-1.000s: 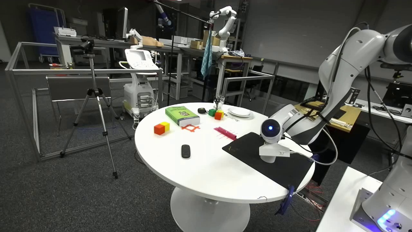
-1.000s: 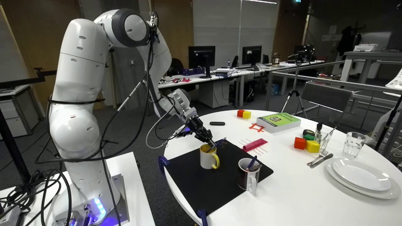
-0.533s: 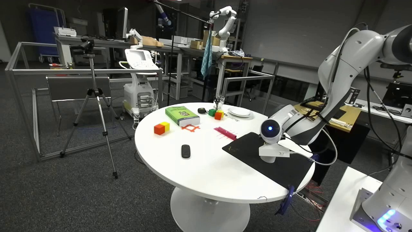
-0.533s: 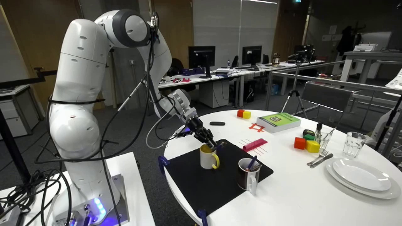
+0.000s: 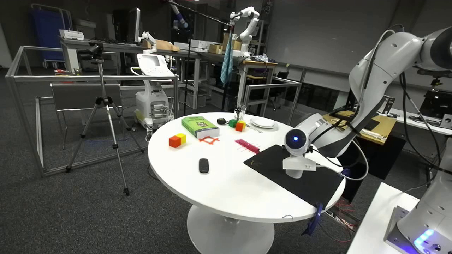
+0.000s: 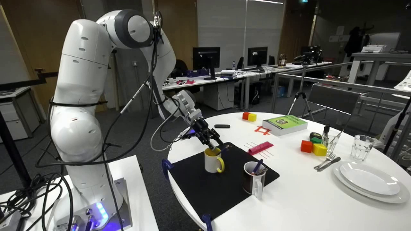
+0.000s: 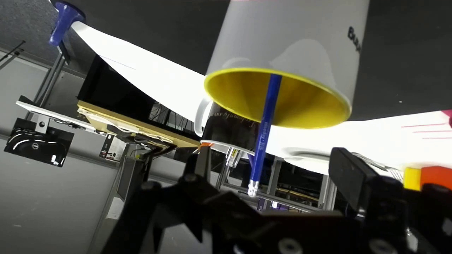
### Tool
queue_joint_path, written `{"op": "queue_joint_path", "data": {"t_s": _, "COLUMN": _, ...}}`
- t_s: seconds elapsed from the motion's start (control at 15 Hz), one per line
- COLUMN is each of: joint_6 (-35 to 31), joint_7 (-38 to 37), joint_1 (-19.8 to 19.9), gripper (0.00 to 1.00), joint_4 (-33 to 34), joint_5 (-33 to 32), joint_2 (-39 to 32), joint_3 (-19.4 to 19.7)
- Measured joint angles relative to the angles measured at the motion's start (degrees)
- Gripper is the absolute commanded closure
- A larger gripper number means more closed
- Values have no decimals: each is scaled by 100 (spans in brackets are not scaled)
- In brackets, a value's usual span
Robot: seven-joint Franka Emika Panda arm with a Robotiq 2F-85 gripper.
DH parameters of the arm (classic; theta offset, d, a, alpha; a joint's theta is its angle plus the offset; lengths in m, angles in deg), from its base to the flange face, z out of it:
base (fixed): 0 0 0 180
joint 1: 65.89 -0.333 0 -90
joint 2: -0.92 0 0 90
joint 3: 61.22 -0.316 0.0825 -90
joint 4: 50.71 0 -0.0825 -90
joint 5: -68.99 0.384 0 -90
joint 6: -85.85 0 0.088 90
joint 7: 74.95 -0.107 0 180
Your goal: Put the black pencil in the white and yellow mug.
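The white and yellow mug [image 6: 212, 164] stands upright on the black mat; in the wrist view the mug [image 7: 293, 38] appears upside down, its yellow inside showing. A blue pencil [image 7: 263, 137] leans out of it, white eraser end outward, lower end hidden inside. My gripper [image 7: 271, 157] is open, a finger on either side of that end, both apart from it. In an exterior view the gripper [image 6: 217, 145] hovers at the mug's rim. I cannot make out the black pencil; it is hidden or out of view.
A dark mug [image 6: 250, 184] holding several pens stands at the mat's [image 6: 221, 195] edge. A pink object [image 6: 260, 148], green book [image 6: 285, 123], coloured cubes [image 6: 306, 146], glass [image 6: 361, 147] and white plates [image 6: 369, 178] lie further off. Blue clamps [image 6: 167, 167] grip the table edge.
The jaws have gone from shut to open and let go of the blue pencil. The pencil's upper end sits lower than a second ago. The arm has barely shifted.
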Motion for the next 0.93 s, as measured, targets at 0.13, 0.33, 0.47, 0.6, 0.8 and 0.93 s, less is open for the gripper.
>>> {"op": "queue_joint_path", "data": {"t_s": 0.13, "joint_6": -138, "joint_7": -6, "joint_1": 49, "gripper": 0, "joint_4": 45, "joint_5": 43, "joint_2": 39, "joint_3": 0}}
{"op": "queue_joint_path", "data": {"t_s": 0.33, "joint_6": -593, "joint_7": -5, "joint_1": 239, "gripper": 0, "joint_4": 73, "joint_5": 182, "joint_2": 186, "joint_3": 5}}
{"op": "queue_joint_path", "data": {"t_s": 0.47, "joint_6": -937, "joint_7": 7, "joint_1": 401, "gripper": 0, "joint_4": 69, "joint_5": 302, "joint_2": 339, "joint_3": 26}}
{"op": "queue_joint_path", "data": {"t_s": 0.6, "joint_6": -1281, "joint_7": 49, "joint_1": 549, "gripper": 0, "joint_4": 49, "joint_5": 443, "joint_2": 530, "joint_3": 76}}
{"op": "queue_joint_path", "data": {"t_s": 0.8, "joint_6": -1851, "joint_7": 249, "joint_1": 775, "gripper": 0, "joint_4": -43, "joint_5": 713, "joint_2": 910, "joint_3": 197}}
{"op": "queue_joint_path", "data": {"t_s": 0.93, "joint_6": -2259, "joint_7": 500, "joint_1": 918, "gripper": 0, "joint_4": -125, "joint_5": 972, "joint_2": 1191, "joint_3": 306}}
